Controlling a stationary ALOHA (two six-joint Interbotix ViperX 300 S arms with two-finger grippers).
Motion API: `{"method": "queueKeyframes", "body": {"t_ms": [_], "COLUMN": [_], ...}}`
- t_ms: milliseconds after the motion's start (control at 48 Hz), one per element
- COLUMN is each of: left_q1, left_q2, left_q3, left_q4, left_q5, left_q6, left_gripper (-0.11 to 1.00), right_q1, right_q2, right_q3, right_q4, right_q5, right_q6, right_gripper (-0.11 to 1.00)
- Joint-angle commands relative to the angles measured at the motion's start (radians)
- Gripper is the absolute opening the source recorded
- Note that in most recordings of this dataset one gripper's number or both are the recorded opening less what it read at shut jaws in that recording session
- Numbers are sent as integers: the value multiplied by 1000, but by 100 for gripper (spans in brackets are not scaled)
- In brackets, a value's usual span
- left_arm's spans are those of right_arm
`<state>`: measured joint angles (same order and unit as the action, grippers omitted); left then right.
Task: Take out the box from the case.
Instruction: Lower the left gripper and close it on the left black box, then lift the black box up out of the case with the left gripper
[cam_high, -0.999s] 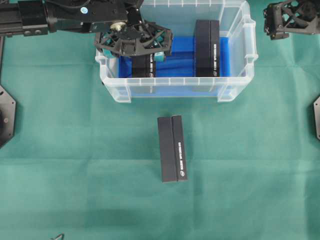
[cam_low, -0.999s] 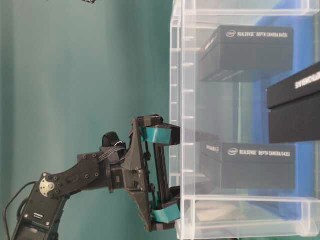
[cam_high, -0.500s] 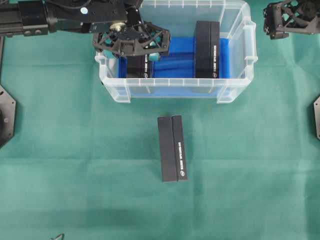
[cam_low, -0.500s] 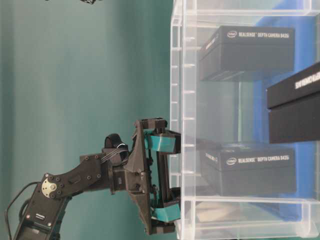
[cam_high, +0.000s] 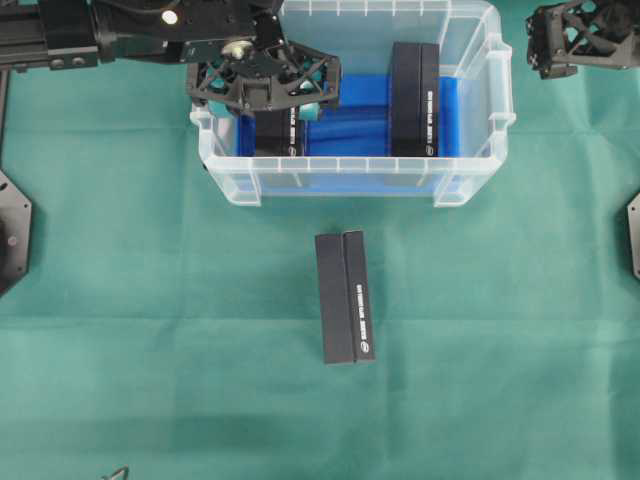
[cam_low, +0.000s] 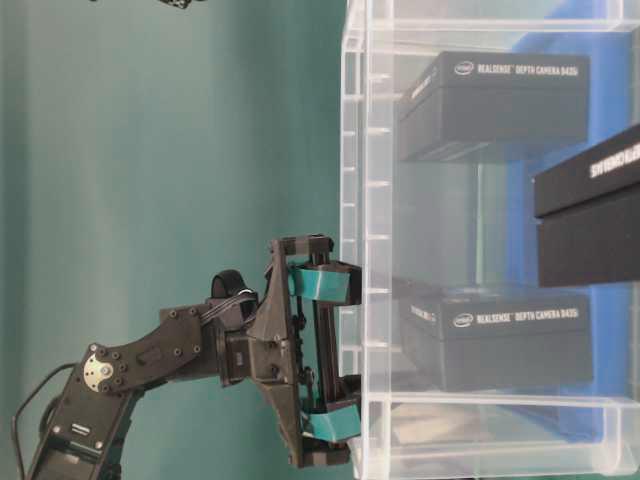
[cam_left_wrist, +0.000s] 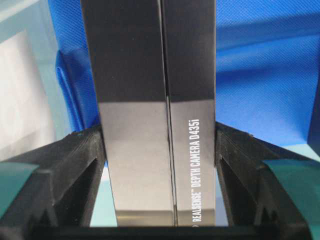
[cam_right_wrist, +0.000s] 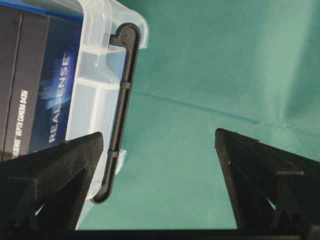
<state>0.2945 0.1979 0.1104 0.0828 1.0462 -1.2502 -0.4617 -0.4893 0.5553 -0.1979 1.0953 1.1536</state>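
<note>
1. The left gripper (cam_high: 280, 110) reaches down into the left end of the case (cam_high: 470, 180), its fingers (cam_left_wrist: 80, 160) clamped on both sides of a black box (cam_left_wrist: 157, 125).
2. The gripped box stands on edge on the blue lining (cam_high: 360, 125).
3. The right gripper (cam_high: 585, 35) hangs with jaws apart, holding nothing, just beyond the case's far right corner.
4. A second box (cam_high: 415, 95) stands in the case's right half.
5. A third box (cam_high: 344, 297) lies on the green cloth (cam_high: 150, 330), near side of the case.

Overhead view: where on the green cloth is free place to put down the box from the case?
Open cloth lies left and right of the black box already outside, and below it. The case is crowded: two boxes, with the left gripper closed on one.
</note>
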Motion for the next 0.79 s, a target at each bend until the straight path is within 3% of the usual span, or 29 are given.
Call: {"method": "queueKeyframes", "body": {"t_ms": [0,291,770], "left_q1": [-3,-3,8], "left_q2": [-28,-48,-61], "left_q3": [-21,-54,-209], "left_q4": [-3,-5,12], "left_q5": [-2,25,152], "left_q6": [-5,-6,11], "left_gripper": [62,62,62], "right_q1": [0,0,0], "right_q2": [-9,-9,-9], "right_q3": [-11,-12,-12], "right_q4": [-3,-3,-3], "right_q5": [-6,-6,-6], "right_q6": [0,2,2], "right_gripper": [92,92,92]}}
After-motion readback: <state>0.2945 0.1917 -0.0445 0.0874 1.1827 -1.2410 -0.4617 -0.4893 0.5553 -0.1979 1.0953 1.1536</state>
